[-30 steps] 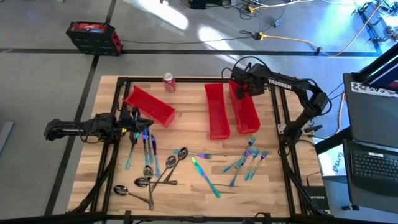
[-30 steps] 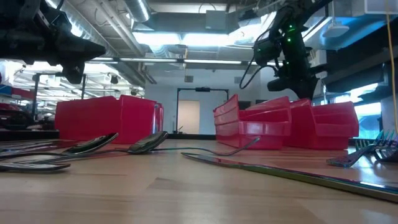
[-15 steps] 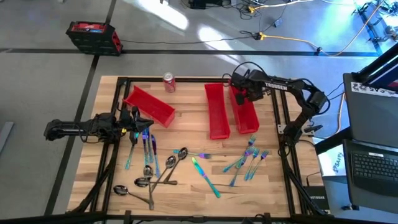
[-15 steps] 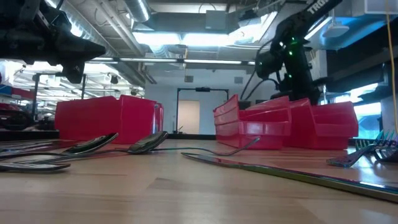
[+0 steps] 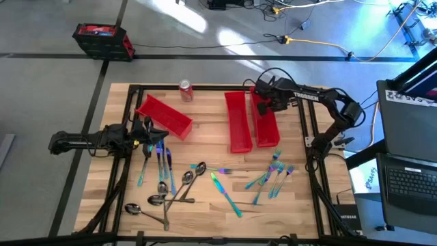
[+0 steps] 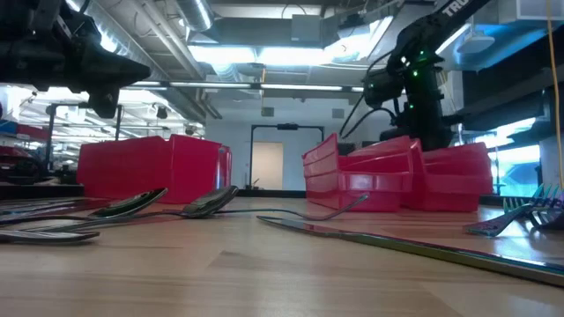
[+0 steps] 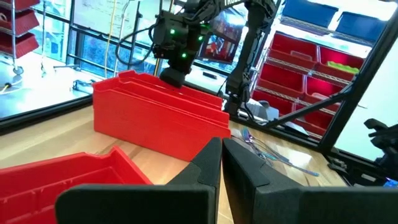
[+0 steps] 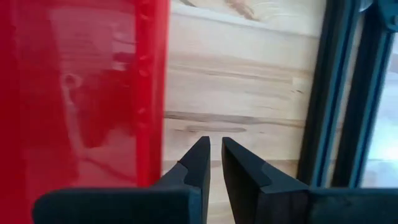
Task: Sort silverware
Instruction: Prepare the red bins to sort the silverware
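Red bins take up the far half of my wooden desk [image 5: 205,205]: one lies at an angle on the left [image 5: 164,116], and two long ones sit side by side toward the right, the inner [image 5: 237,121] and the outer [image 5: 268,126]. A red soda can [image 5: 185,90] stands near the far edge between them.

My right tool [image 5: 263,104] hangs over the far end of the outer bin. In its wrist view I see its fingers [image 8: 200,163] nearly pressed together with only a thin slit between them and nothing in it, pointing down at bare wood just beside the bin's red wall [image 8: 152,93].

My left tool [image 5: 151,131] sits at the desk's left side, just beside the near end of the angled bin, its fingers [image 7: 208,168] pressed together and holding nothing.

All the silverware lies loose on the near half of the desk. A few iridescent pieces [image 5: 164,160] lie just below the left tool, dark spoons [image 5: 179,188] are scattered near the front left, one iridescent piece [image 5: 225,193] lies alone in the middle, and a cluster of forks [image 5: 273,174] rests near the front end of the outer bin.
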Robot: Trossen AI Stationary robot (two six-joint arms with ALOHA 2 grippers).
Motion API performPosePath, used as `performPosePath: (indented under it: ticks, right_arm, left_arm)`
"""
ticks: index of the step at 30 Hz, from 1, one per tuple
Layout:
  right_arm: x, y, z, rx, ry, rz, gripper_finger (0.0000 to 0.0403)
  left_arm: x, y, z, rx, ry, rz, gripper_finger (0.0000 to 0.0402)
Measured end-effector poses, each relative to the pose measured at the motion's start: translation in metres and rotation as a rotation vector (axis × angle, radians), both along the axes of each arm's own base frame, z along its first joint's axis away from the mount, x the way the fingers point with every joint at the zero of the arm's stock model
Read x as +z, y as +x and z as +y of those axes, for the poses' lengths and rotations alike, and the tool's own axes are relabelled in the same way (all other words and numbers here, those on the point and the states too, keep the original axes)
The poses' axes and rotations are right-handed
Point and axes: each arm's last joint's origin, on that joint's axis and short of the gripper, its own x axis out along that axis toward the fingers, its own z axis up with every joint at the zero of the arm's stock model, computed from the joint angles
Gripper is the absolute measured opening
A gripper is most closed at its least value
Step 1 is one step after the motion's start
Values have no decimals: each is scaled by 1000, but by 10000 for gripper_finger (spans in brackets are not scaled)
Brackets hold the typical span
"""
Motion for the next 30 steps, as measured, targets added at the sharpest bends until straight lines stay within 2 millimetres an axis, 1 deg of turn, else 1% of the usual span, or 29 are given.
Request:
performPosePath:
  ticks: [4, 10, 14, 17, 21, 25, 27, 30]
  right_arm:
    - [9, 0, 2, 1, 4, -71, 26]
    - [12, 0, 4, 3, 32, -110, 26]
    - [12, 1, 6, 5, 33, -99, 26]
    - [15, 4, 10, 14, -19, -58, 26]
    - [33, 7, 15, 22, -117, 47, 26]
    - [61, 10, 20, 35, -186, 115, 26]
    - [74, 14, 23, 58, -207, 113, 26]
    - [92, 23, 29, 127, -234, 69, 26]
  left_arm:
    - [0, 0, 0, 1, 7, 2, 0]
    - [0, 0, 0, 2, 7, 1, 0]
    - [0, 0, 0, 1, 7, 2, 0]
    - [2, 0, 0, 3, 29, -17, 0]
    - [11, -1, 0, 21, 79, -101, 0]
    - [19, -4, 4, 167, 64, -172, 2]
    - [19, -5, 5, 211, 62, -178, 10]
    - [19, -5, 6, 247, 58, -171, 37]
